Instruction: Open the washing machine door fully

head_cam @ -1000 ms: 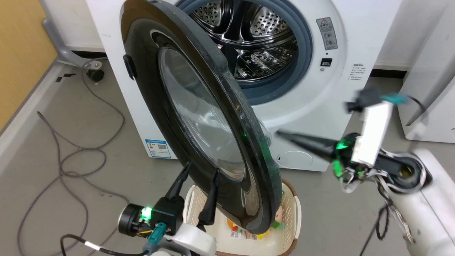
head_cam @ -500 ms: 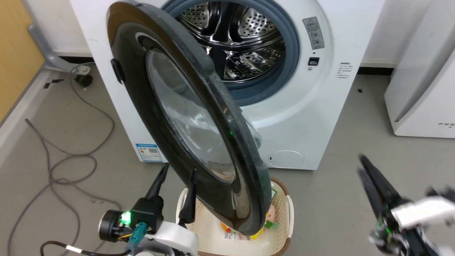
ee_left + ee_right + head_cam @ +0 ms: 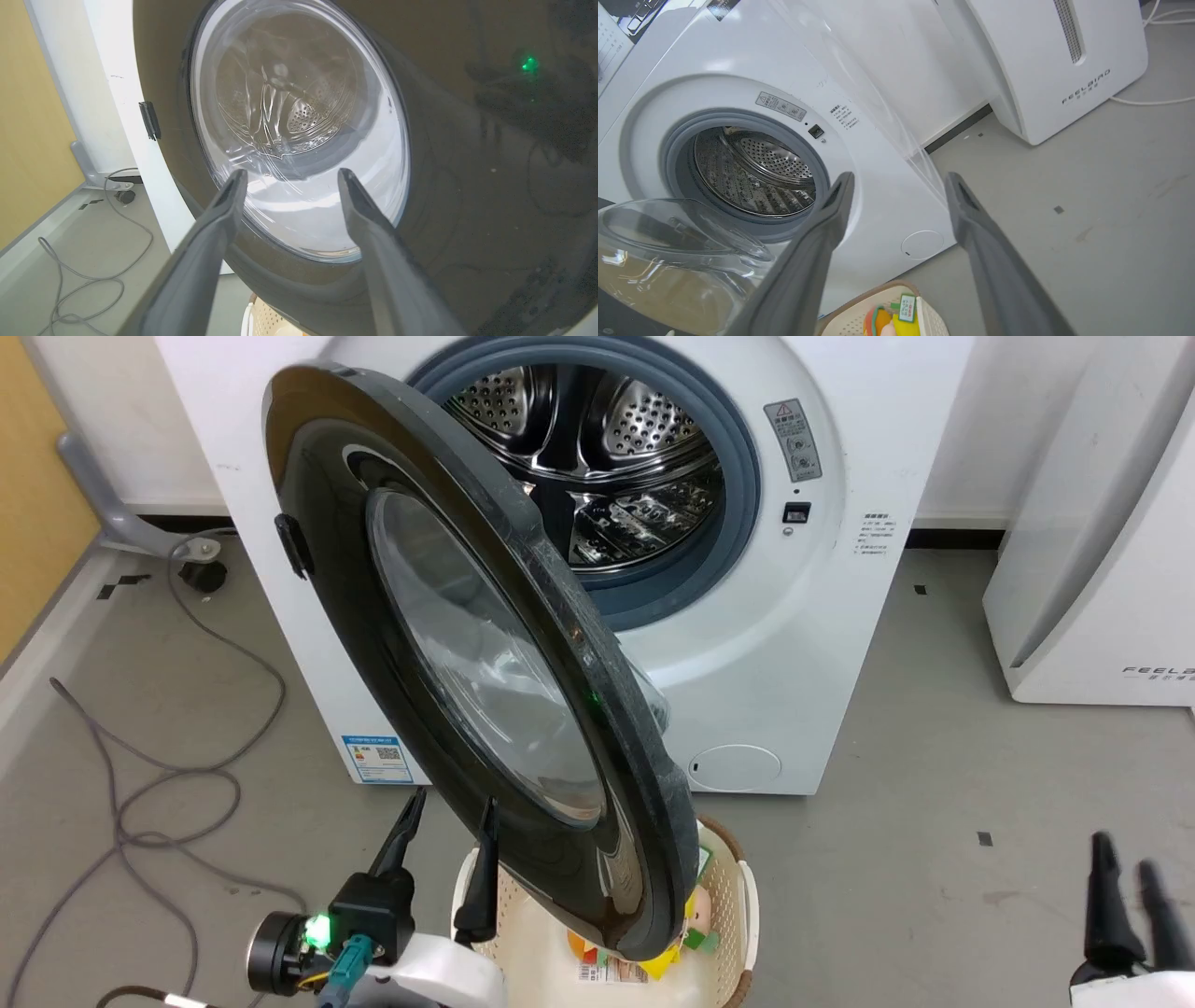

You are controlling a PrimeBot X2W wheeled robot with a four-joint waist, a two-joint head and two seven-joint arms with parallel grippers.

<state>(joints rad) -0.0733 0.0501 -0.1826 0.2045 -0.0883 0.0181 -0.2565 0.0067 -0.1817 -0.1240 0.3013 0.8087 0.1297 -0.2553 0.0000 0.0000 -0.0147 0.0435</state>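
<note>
Door (image 3: 448,644) stands roughly half open, swung out from the washer (image 3: 794,644) above the basket (image 3: 750,915). Remaining, in my judgement: the swing to full travel.

Left gripper (image 3: 453,800): 2 fingers spread, holding nothing, tips close to the door's lower outer face; contact cannot be told. Right gripper (image 3: 1124,854): spread, empty, well apart.

Door: glossy black disc, clear domed glass. Drum (image 3: 597,457): perforated steel inside a grey rubber ring (image 3: 738,504).

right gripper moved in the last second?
Yes. The right gripper pulled back from beside the round filter cover on the washing machine, toward the lower right.
</note>
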